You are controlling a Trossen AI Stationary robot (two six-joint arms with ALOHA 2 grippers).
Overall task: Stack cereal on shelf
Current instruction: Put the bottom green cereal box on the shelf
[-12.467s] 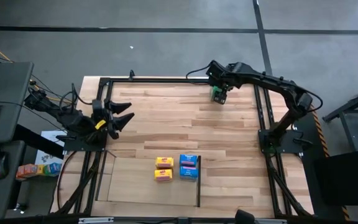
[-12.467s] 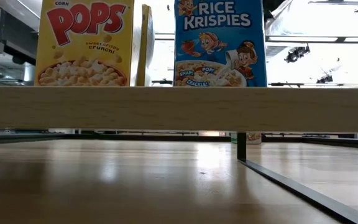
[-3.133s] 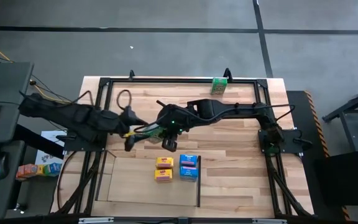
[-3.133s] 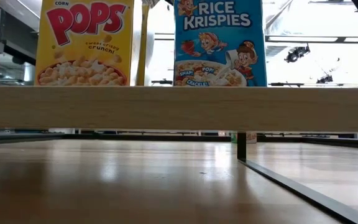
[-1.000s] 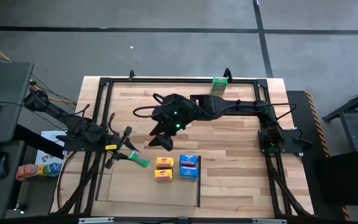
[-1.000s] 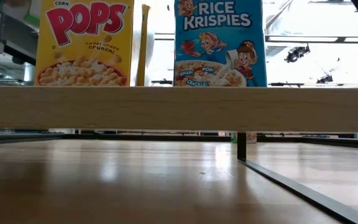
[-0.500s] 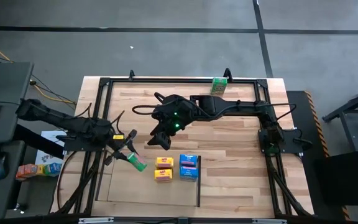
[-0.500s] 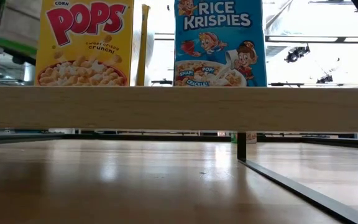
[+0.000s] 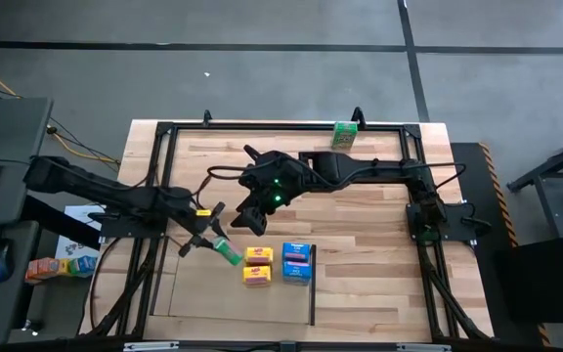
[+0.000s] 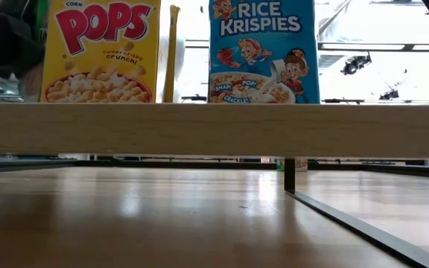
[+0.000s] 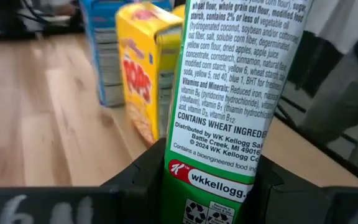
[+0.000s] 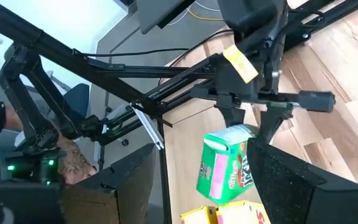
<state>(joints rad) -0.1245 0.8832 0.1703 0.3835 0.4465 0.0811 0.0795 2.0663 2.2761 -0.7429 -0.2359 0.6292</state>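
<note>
My left gripper (image 9: pixel 213 241) is shut on a green cereal box (image 9: pixel 226 251), just left of two yellow-orange boxes (image 9: pixel 257 265) and two blue boxes (image 9: pixel 297 262) that stand on the pale shelf frame (image 9: pixel 179 288). The shelf's black bar (image 9: pixel 313 288) runs along its right side. The left wrist view shows the green box (image 11: pixel 235 93) with the yellow boxes (image 11: pixel 143 68) behind it. My right gripper (image 9: pixel 249 217) hangs open and empty just beyond them. A second green box (image 9: pixel 344 134) stands at the table's far edge. My left gripper pinches the green box between its two fingers (image 11: pixel 143 182) at the end nearest the wrist (image 11: pixel 213 180); the narrow printed side panel shows between them. The fingers come from the table's left, slanting down. The box sticks out past the fingers, tilted (image 12: pixel 225 165).
The large black metal frame (image 9: pixel 262 126) runs round the table's edges. In the low view the front yellow box (image 10: pixel 101 52) and front blue box (image 10: pixel 263 52) stand side by side above a pale wooden ledge (image 10: pixel 214 128). Bare wood lies to the right of the black bar.
My left gripper has gone toward the table's near edge with the green box, bringing it close to the yellow boxes.
</note>
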